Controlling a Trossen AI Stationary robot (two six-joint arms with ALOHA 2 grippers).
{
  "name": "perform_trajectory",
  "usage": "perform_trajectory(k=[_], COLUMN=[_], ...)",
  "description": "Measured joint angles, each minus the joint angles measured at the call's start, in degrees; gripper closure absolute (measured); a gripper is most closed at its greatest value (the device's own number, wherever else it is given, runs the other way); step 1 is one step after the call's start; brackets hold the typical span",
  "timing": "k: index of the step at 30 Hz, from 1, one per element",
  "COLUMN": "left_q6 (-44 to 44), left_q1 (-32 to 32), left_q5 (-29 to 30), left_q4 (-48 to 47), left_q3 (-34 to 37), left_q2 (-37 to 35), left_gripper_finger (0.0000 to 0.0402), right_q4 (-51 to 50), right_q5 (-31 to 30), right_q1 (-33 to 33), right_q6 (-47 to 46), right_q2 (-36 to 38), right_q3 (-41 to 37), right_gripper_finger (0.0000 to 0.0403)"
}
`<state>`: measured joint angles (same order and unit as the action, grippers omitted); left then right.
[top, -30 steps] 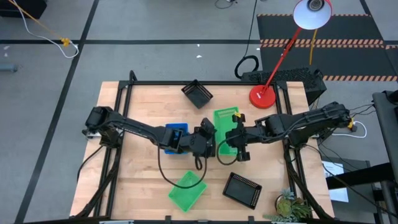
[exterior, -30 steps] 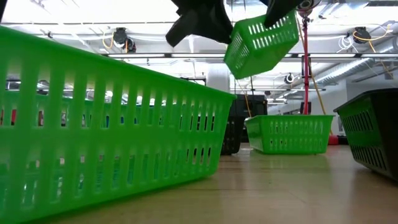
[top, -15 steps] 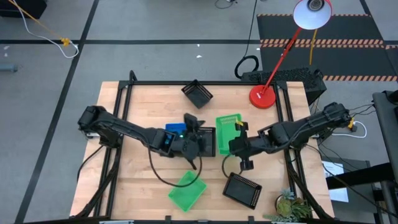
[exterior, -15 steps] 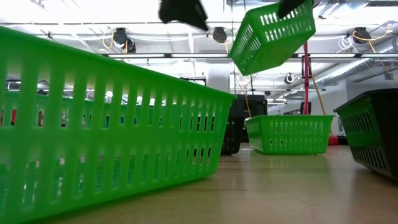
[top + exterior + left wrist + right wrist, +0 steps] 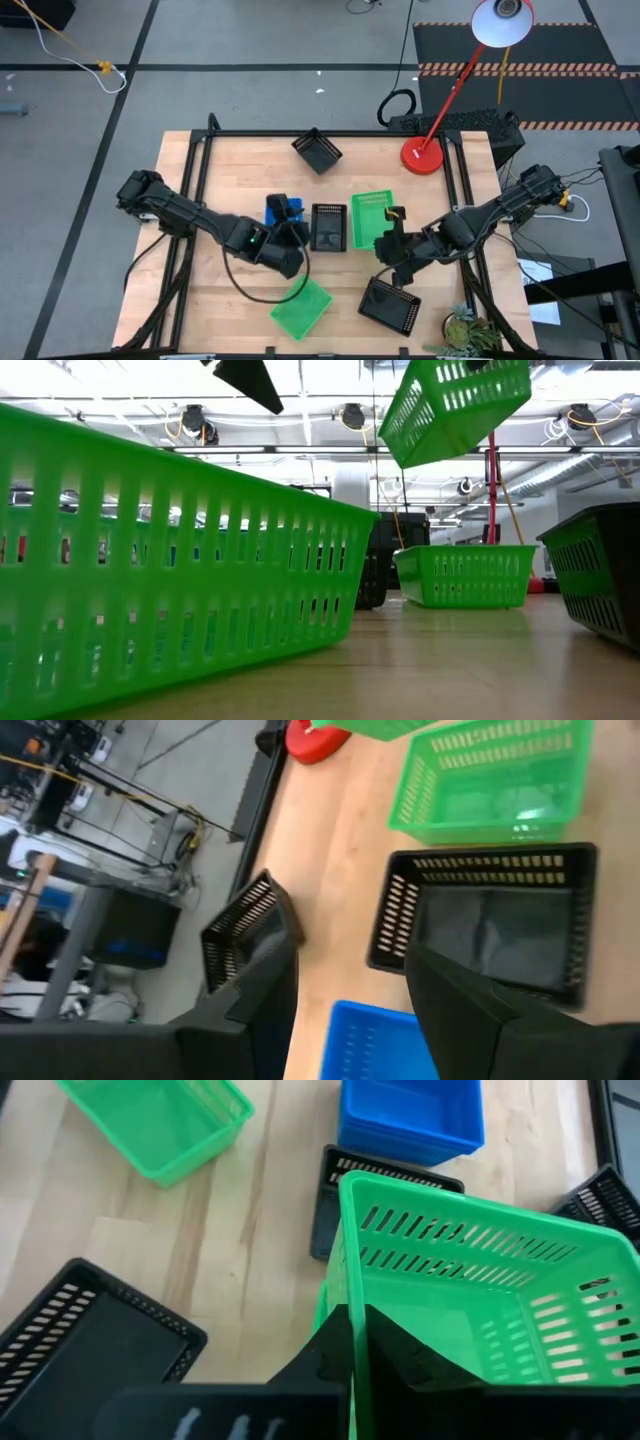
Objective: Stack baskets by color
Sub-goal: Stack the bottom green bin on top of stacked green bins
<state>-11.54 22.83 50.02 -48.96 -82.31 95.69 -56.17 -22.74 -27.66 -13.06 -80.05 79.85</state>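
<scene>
Carrying a green basket [image 5: 470, 1270] pinched by its wall, the right gripper [image 5: 352, 1342] is probably about to set it down beside the mid-table black basket; left gripper [image 5: 345, 985] gapes empty.

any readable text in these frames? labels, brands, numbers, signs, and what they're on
No readable text in any view.
Baskets, such as the green basket in the right gripper and the black basket mid-table: plain plastic, no labels visible.
Lamp base: plain red, no marking.
Striped floor mat: orange and white hazard stripes only, no words.
Arms: no legible markings.
</scene>
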Motion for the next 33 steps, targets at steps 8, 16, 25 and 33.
perform_trajectory(k=[8,16,25,33], left_q6=[-5.08,-1.47,7.75,11.2], left_q1=[4.16,7.12,7.54,7.18], left_q5=[2.53,0.84,-2.03,-2.06], left_q4=[9.46,28.49,53.36,61.18], left_q3=[6.5,18.3,35.64,41.19], left_q2=[-1.56,-9.44,-21.39,-24.12], left_gripper_finger=[0.0215,0.0215,0.0215,0.0215], right_q4=[-0.51,-0.8,7.59,24.73], right_q5=[-4.73,-11.06,-15.92,-16.22], right_q1=[-2.96,-4.67,-4.71,-4.72], right_q6=[-2.96,-6.33,-7.62,-6.95], right_q2=[0.0,0.0,1.34,4.85], right_q3=[0.0,-0.04,-7.63,-20.37], right_gripper_finger=[0.0401,0.0401,0.0401,0.0401])
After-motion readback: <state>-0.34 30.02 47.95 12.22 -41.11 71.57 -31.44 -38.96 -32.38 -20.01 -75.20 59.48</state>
